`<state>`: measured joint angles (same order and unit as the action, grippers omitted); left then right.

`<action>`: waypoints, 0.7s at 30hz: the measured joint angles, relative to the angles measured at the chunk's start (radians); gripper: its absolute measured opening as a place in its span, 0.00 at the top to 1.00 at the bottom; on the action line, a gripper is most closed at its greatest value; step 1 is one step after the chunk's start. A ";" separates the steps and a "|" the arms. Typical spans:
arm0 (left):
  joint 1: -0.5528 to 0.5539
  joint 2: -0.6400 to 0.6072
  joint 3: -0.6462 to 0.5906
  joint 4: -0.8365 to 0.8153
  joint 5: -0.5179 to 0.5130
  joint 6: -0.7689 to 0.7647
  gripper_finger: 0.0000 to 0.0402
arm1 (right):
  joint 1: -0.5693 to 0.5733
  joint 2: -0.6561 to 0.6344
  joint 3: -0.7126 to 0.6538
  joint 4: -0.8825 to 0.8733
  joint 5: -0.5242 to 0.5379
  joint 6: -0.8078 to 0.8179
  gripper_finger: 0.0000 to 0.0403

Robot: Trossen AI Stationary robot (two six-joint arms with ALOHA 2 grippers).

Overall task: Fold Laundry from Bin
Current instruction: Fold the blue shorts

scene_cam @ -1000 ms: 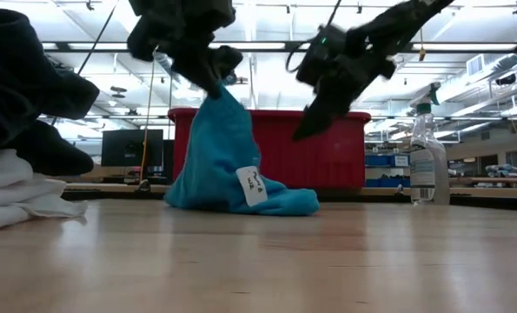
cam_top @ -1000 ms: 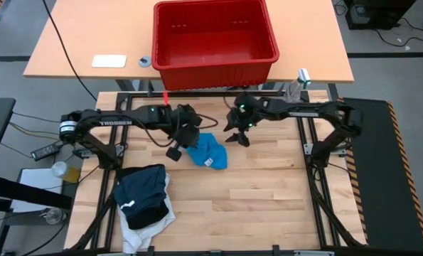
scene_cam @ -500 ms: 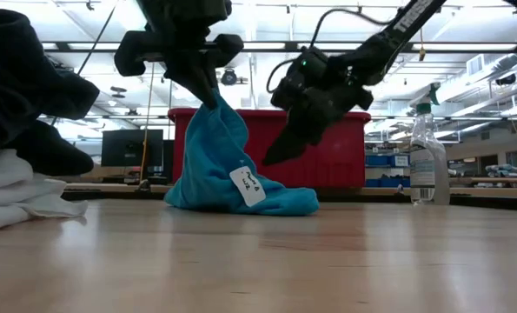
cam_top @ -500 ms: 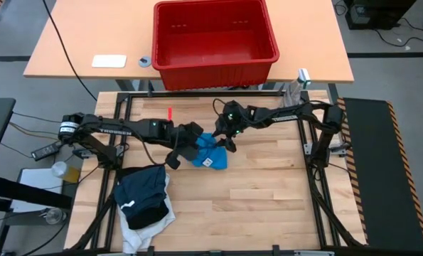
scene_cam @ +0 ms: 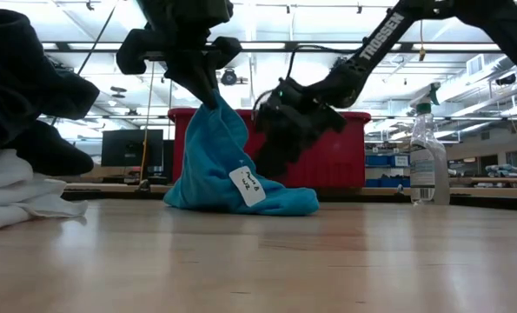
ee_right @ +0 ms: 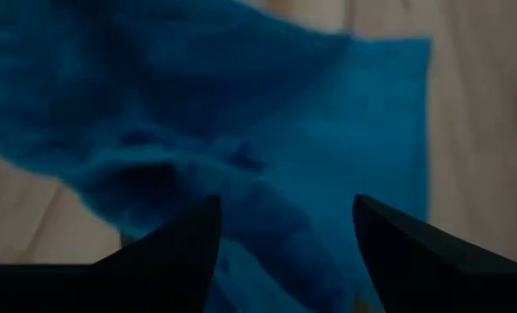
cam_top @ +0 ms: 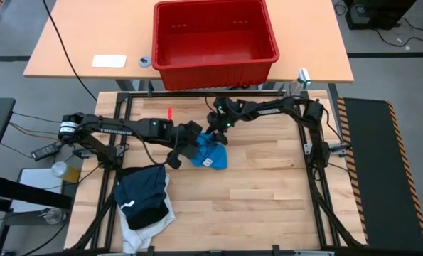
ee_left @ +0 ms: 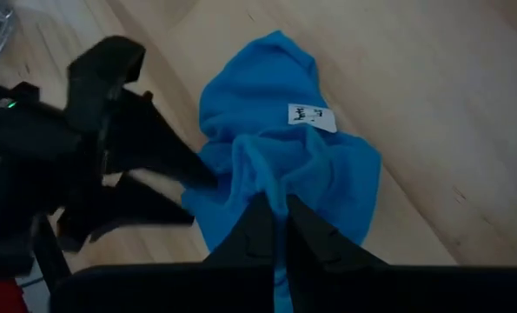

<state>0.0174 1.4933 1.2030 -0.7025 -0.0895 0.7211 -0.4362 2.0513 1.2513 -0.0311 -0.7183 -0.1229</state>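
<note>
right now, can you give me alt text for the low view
The left claw pinches the top of a blue garment and holds it up in a peak off the wooden table, while the right claw, open, reaches in beside the cloth. A red bin and a spray bottle stand behind; dark and white laundry is piled at the left edge.

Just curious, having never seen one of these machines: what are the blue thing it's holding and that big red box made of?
The blue garment looks like soft, matte knit or fleece cloth: it drapes and bunches in folds and carries a small white tag. The bin looks like rigid moulded plastic with a slight sheen, a thick rim and ribbed walls.
</note>
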 joint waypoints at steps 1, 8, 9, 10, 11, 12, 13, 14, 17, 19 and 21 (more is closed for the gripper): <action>0.000 0.000 0.000 0.000 0.000 -0.010 0.98 | -0.005 0.008 0.004 -0.024 -0.014 -0.007 0.34; 0.000 0.000 0.000 -0.005 0.000 -0.064 0.98 | -0.043 0.025 0.005 -0.135 -0.186 -0.014 0.34; 0.000 0.000 0.000 -0.005 0.000 -0.064 0.98 | -0.042 0.025 0.005 -0.149 -0.190 -0.022 0.34; 0.000 0.000 0.000 -0.006 -0.001 -0.064 0.98 | -0.041 0.025 0.005 -0.161 -0.194 -0.027 0.34; 0.002 0.000 0.000 -0.005 -0.005 -0.065 0.98 | -0.040 0.023 0.005 -0.171 -0.200 -0.033 0.35; 0.003 0.000 0.000 -0.006 -0.011 -0.068 0.98 | -0.038 0.021 0.005 -0.177 -0.207 -0.043 0.35; 0.003 0.000 0.000 -0.006 -0.026 -0.077 0.97 | -0.038 0.021 0.005 -0.181 -0.224 -0.055 0.36; 0.007 0.000 0.000 -0.006 -0.041 -0.089 0.97 | -0.037 0.020 0.005 -0.186 -0.241 -0.061 0.36; 0.028 0.000 0.000 -0.006 -0.078 -0.163 0.97 | -0.015 0.020 0.005 -0.202 -0.221 -0.088 0.39; 0.047 0.000 0.000 -0.006 -0.079 -0.224 0.97 | 0.015 0.019 0.005 -0.232 -0.158 -0.139 0.41; 0.065 0.000 0.000 -0.008 -0.080 -0.283 0.97 | 0.046 0.019 0.005 -0.260 -0.094 -0.194 0.42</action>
<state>0.0827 1.4933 1.2030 -0.7104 -0.1693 0.4383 -0.3903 2.0702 1.2560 -0.2912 -0.8125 -0.3169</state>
